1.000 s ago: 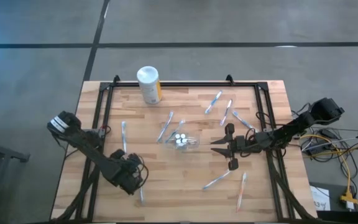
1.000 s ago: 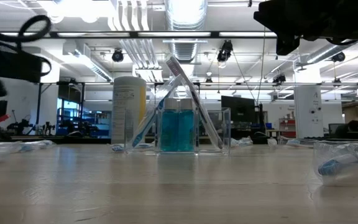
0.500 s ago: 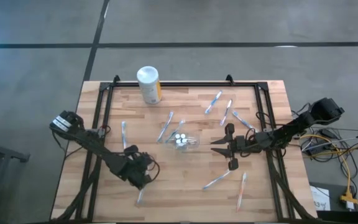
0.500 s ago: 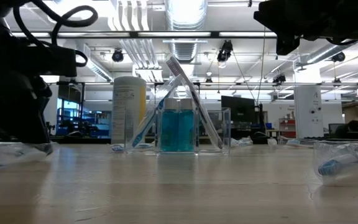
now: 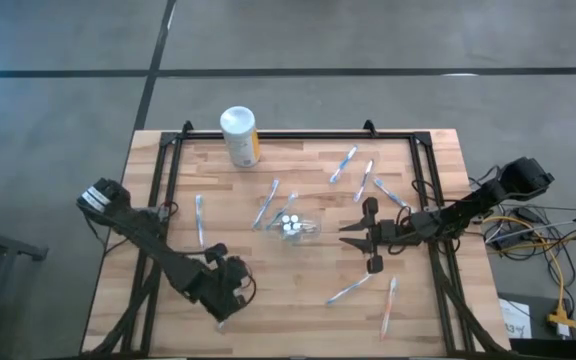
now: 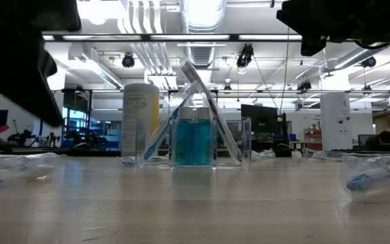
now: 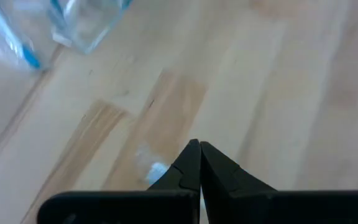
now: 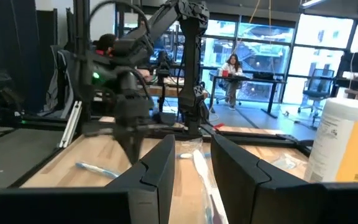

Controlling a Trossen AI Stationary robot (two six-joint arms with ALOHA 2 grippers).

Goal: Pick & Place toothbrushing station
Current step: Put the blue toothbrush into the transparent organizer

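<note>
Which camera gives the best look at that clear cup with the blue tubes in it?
The low view: the cup stands side-on in mid-picture, tubes and leaning toothbrushes plain. The high view shows only its top, small. The right wrist view hides most of it behind the fingers; the left wrist view may not show it.

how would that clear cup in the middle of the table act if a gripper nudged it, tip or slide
The clear cup looks thin-walled and light, so it would probably slide easily on the smooth wooden table. Two toothbrushes lean well above its rim, which likely makes it top-heavy and apt to tip. The blue tubes inside may steady it somewhat.
</note>
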